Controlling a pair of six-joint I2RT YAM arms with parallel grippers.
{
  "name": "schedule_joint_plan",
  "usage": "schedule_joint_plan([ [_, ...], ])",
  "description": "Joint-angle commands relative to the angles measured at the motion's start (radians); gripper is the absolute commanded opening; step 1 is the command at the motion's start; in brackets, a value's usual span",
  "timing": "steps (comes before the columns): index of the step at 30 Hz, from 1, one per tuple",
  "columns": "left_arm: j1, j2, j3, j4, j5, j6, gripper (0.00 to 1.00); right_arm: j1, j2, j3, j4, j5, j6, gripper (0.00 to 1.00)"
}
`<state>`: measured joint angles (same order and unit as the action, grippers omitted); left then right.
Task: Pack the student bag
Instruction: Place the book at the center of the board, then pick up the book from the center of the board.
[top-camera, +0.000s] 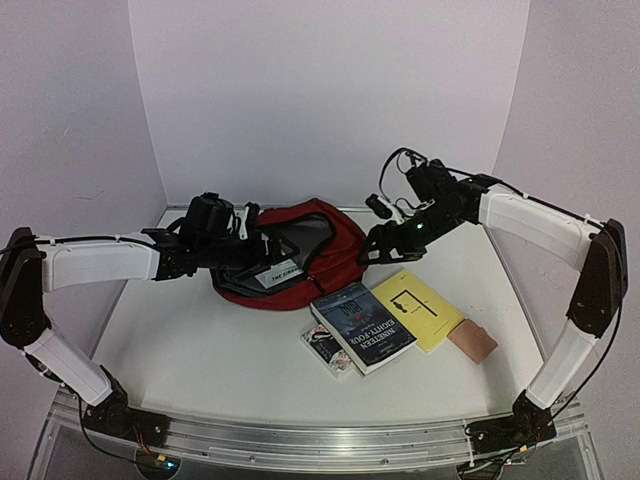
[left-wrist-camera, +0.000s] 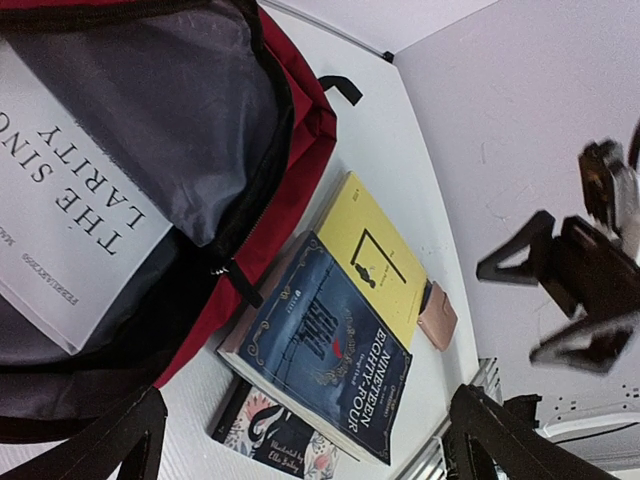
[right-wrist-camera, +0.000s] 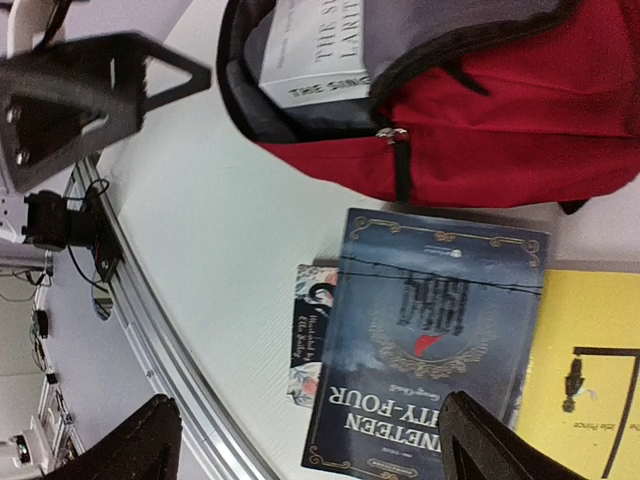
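We are seeing the bag (top-camera: 335, 240) lying open on the tabletop (top-camera: 200, 350), a white book (top-camera: 278, 273) in its mouth, while a blue book (top-camera: 362, 327), yellow book (top-camera: 418, 308), small patterned book (top-camera: 328, 350) and tan pouch (top-camera: 472, 341) are crowding its front right. Bare surface is lying free to the left and along the near edge. Both arms are reaching inward, the left claw (left-wrist-camera: 305, 425) hovering wide and empty at the bag's mouth, the right claw (right-wrist-camera: 305, 425) wide and empty by its right side.
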<state>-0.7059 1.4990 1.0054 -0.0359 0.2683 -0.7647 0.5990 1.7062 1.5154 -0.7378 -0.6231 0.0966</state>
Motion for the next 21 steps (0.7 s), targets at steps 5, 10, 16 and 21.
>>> schedule_joint_plan([
  [5, -0.051, 0.068, -0.064, 0.194, 0.064, -0.110, 1.00, -0.183, 0.054, -0.053, -0.077, 0.010, -0.128, 0.82],
  [10, -0.096, 0.175, -0.046, 0.259, 0.078, -0.144, 0.99, -0.211, 0.081, -0.152, -0.088, -0.011, -0.174, 0.77],
  [16, -0.117, 0.292, -0.010, 0.323, 0.106, -0.183, 0.89, -0.213, 0.111, -0.248, -0.087, -0.039, -0.203, 0.76],
  [21, -0.123, 0.365, 0.017, 0.350, 0.116, -0.211, 0.85, -0.213, 0.153, -0.293, -0.088, -0.075, -0.214, 0.77],
])
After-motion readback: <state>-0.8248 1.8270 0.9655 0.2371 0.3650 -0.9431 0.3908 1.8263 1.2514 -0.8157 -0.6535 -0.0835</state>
